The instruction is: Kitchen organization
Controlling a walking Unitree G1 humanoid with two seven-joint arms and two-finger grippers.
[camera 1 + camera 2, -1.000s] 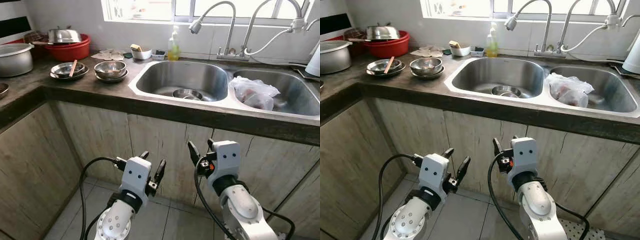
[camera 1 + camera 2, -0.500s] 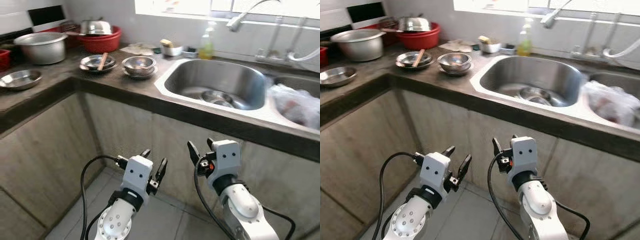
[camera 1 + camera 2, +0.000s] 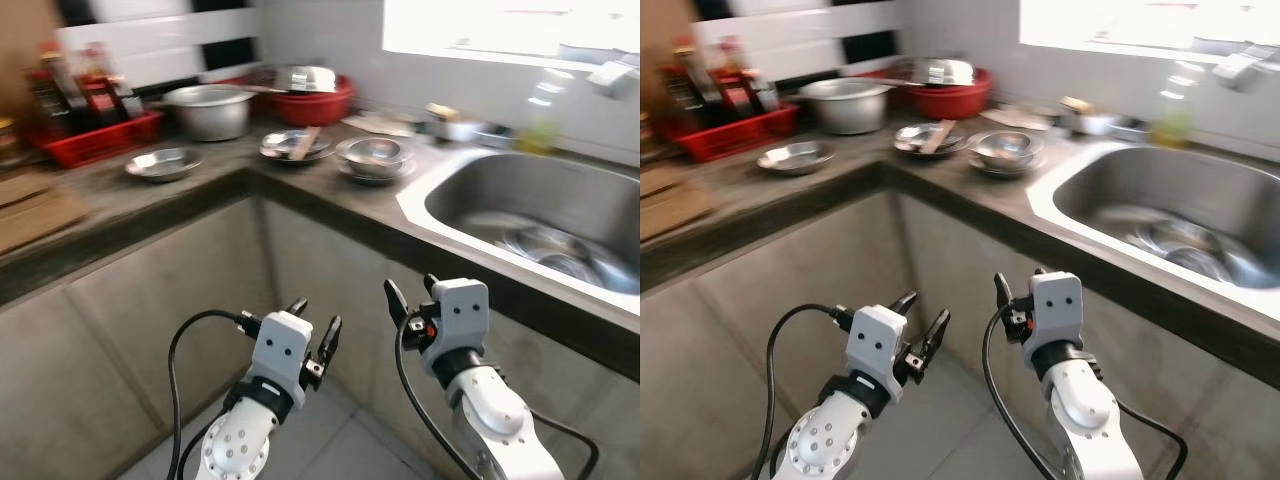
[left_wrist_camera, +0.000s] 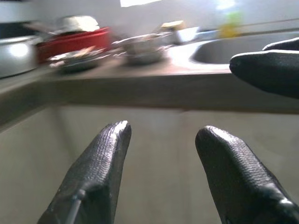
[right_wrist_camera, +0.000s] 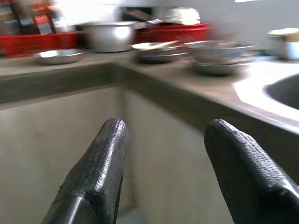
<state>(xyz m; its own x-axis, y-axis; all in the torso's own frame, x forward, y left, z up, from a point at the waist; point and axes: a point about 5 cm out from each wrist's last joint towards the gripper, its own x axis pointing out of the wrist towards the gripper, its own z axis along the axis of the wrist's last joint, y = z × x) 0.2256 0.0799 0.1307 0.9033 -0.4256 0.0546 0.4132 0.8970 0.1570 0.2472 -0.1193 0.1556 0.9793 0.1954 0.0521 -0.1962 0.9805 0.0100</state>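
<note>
Left eye view: blurred. Dark counter (image 3: 190, 195) bending at an inner corner, with a sink (image 3: 520, 215) set in at its right end. Along the back edge, a pot (image 3: 210, 110) beside a red basin (image 3: 310, 100); near the corner, a flat dish (image 3: 160, 163), a bowl with a stick (image 3: 297, 147) and stacked bowls (image 3: 372, 155); at the far left end, a red tray of bottles (image 3: 85, 115). Left gripper (image 3: 312, 330) and right gripper (image 3: 412, 295) held before the cabinet doors, at about the height of the counter top, jaws parted, nothing held.

Right eye view: same layout, more dishes lying in the sink bottom.

Left wrist view: two black fingers (image 4: 100, 172) apart with bare cabinet front between them; counter edge above, dishes blurred beyond.

Right wrist view: fingers (image 5: 98, 172) likewise spread and empty, aimed toward the corner of the counter.

Judged step: approach, no grasp begun. Best to settle the body and let the blur clear before reaching, lift one arm higher above the counter edge, and pick one loose bowl near the front edge rather than the stack. Worth keeping jaws wide until a rim sits between them.
</note>
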